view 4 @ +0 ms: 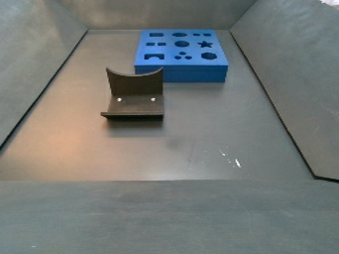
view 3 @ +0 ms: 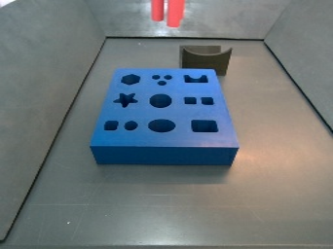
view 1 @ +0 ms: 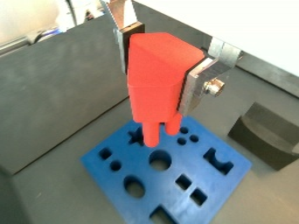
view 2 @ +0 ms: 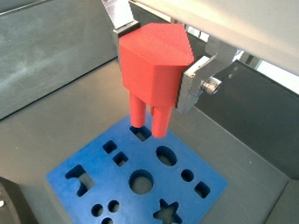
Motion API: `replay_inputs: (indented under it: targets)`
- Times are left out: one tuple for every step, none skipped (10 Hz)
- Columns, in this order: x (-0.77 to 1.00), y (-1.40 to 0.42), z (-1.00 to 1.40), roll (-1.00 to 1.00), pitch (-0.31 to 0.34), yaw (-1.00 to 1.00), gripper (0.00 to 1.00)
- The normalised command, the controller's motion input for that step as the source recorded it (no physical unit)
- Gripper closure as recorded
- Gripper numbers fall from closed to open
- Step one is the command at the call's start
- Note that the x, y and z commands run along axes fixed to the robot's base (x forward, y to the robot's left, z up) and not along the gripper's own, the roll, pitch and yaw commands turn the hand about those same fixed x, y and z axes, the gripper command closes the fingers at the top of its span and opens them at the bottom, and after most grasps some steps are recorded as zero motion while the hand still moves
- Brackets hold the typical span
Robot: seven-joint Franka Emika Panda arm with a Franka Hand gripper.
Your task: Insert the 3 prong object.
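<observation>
While clamping 3 prong object point(view 1: 158, 74), gripper point(view 1: 163, 61) hangs above blue block point(view 1: 170, 171)

Wrist views: close, looking down past the gripper point(view 1: 163, 74) onto the blue block point(view 1: 176, 171).
Side views: farther back, elevated, facing opposite ways; both show the blue block point(view 3: 163, 109).

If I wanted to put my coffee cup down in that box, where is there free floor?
Bare floor lies between the dark curved block and the near edge, and alongside the blue block. It is crowded above the blue block, where the gripper holds the 3 prong object over the holes.
</observation>
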Motion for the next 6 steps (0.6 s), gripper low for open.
replay_inputs:
  targets:
    - [0.11,0.82,-1.0,0.0,0.0,-0.16,1.0]
    - [0.03,1.0,-0.95,-0.02,-0.069,0.0,1.0]
    - [0.02,1.0,-0.94,-0.03,-0.073,0.0,1.0]
    - [0.02,1.0,-0.94,-0.03,-0.073,0.0,1.0]
    - [0.02,1.0,-0.94,-0.03,-0.07,0.0,1.0]
    - [0.04,0.98,-0.96,-0.02,-0.059,0.0,1.0]
